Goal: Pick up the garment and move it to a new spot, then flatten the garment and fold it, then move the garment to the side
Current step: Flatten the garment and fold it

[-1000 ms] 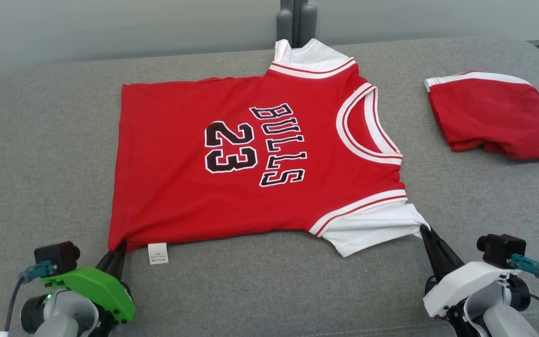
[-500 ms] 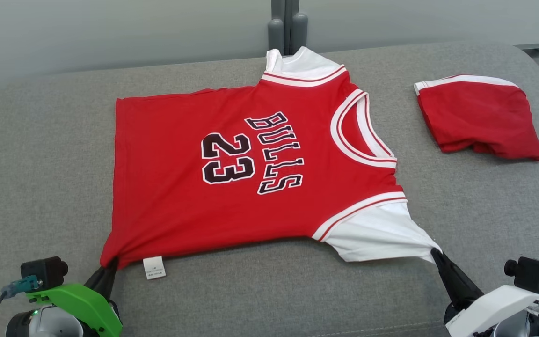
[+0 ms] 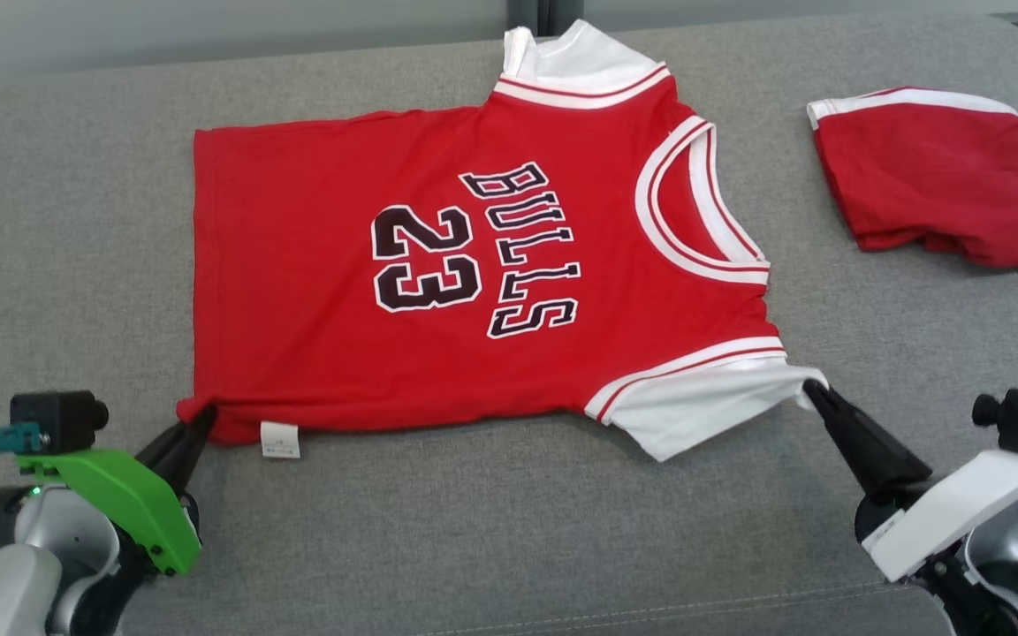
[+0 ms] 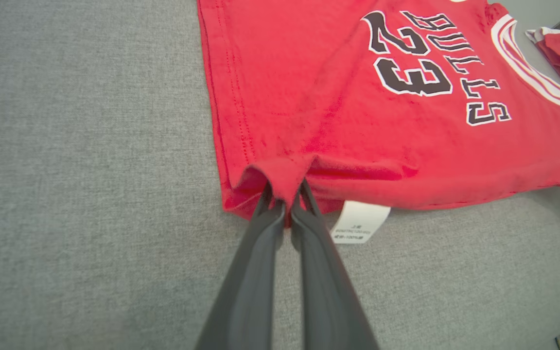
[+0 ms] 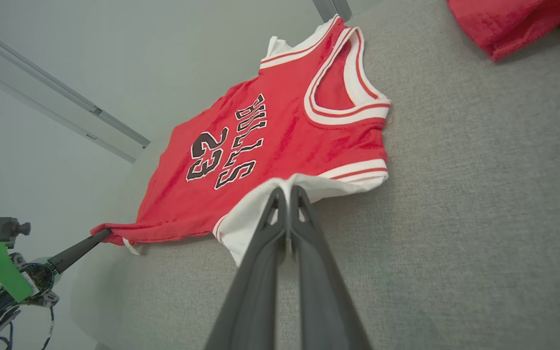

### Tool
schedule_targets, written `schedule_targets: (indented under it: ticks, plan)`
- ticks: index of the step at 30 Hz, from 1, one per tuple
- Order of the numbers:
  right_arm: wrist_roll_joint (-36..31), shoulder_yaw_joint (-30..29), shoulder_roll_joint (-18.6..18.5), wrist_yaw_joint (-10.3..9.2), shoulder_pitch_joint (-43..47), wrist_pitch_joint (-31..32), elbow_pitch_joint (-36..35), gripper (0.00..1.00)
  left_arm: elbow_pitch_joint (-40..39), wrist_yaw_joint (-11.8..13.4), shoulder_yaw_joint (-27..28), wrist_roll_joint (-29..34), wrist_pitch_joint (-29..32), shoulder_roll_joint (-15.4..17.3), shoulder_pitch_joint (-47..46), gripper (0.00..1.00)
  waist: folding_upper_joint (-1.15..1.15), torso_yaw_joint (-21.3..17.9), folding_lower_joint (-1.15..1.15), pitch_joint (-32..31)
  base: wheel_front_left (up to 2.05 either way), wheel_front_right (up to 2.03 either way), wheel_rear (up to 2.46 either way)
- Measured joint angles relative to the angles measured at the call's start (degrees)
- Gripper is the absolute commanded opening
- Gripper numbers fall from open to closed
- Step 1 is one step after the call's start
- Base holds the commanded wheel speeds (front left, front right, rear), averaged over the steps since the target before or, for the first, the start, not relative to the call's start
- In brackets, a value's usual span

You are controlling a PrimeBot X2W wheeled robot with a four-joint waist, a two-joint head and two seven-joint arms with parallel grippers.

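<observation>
Red cotton Bulls jersey (image 3: pixel 474 283) lies flat on a grey upholstered cushion (image 3: pixel 509 530), long axis crosswise, collar pointing right. The left gripper (image 3: pixel 200 415) is clamped on its hem corner and the right gripper (image 3: pixel 814 393) on its white sleeve.

Bare grey woven cushion surface (image 3: pixel 518 530) is stretching open across the bottom and left of the head frame. The red-and-white fabric jersey (image 3: pixel 323 353) is occupying the centre, and a folded red cloth bundle (image 3: pixel 933 185) (upper right) is leaving a clear grey lane beside it.

Red jersey (image 3: pixel 315 291), white sleeves, black "BULLS 23"; grey cushion (image 3: pixel 509 530).
</observation>
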Motion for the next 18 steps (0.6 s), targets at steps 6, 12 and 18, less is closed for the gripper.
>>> schedule_targets:
  ticks: [6,12,18]
  plan:
    - [3.25,-1.27,-2.41,-0.07,-6.18,5.8,-3.22,0.0,-4.35,0.0,1.21,-3.19,5.52,3.6,-3.86,0.0,0.0,0.34,0.0,4.12,0.0,0.0,0.0]
    - [4.15,-3.03,-3.13,-2.03,-12.32,9.18,-3.85,0.0,-7.11,0.0,3.14,-6.95,10.55,5.1,-6.98,0.0,0.0,0.55,0.0,8.55,0.0,0.0,0.0]
    - [4.41,-3.77,-3.24,-4.1,-20.2,11.1,-3.45,0.0,-9.36,0.0,4.77,-9.51,13.7,6.13,-10.11,0.0,0.0,0.57,0.0,13.11,0.0,0.0,0.0]
